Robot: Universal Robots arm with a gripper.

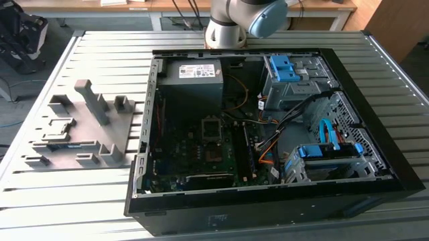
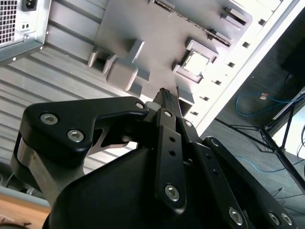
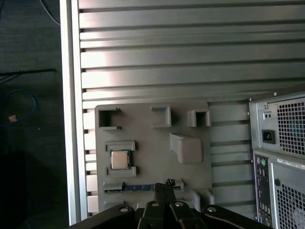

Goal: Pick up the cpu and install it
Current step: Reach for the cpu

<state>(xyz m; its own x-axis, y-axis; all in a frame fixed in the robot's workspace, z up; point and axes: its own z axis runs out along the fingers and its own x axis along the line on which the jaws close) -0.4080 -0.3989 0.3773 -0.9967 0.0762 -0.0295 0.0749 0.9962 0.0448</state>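
Note:
The cpu (image 3: 119, 160), a small square chip with a pale silver top, lies flat in a square holder on the grey fixture tray (image 3: 152, 143). The second wrist view shows the cpu (image 2: 198, 63) from a slant. My gripper (image 3: 164, 183) hangs well above the tray, its black fingertips pressed together with nothing between them, off to one side of the chip and not touching it. In the second wrist view the gripper (image 2: 166, 95) points down at the tray near the chip's holder. The dark metal-framed socket (image 1: 211, 128) sits on the motherboard inside the open computer case (image 1: 375, 150).
A long green-blue memory stick (image 3: 138, 188) lies in a slot of the tray beside the cpu. Raised grey holders (image 1: 90, 100) stand on the tray. A grey power-supply box (image 1: 194, 75), cables and blue drive brackets (image 1: 322, 150) fill the case. The slatted table (image 1: 100, 55) ends close to the tray.

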